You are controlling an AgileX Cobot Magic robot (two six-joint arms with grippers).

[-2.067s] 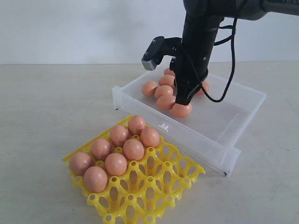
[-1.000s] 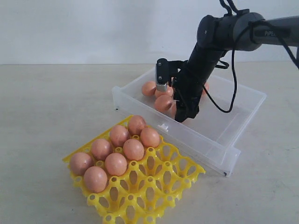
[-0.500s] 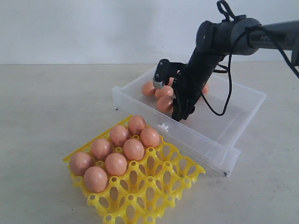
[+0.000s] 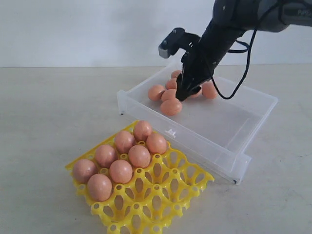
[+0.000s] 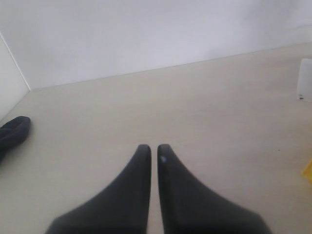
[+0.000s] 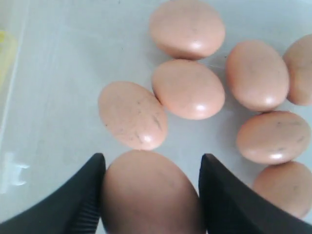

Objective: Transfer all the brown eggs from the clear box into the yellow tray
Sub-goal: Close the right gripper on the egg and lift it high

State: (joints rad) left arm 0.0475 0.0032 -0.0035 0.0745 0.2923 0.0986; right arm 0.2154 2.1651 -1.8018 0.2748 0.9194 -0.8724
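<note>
In the gripper [image 6: 152,160], smooth oval egg [image 6: 151,195]

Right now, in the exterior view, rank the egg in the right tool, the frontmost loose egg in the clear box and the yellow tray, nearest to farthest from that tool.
1. Gripped egg: between the right tool fingers.
2. Frontmost loose egg: in the clear box, just below.
3. Yellow tray: outside the box, toward the camera.
</note>
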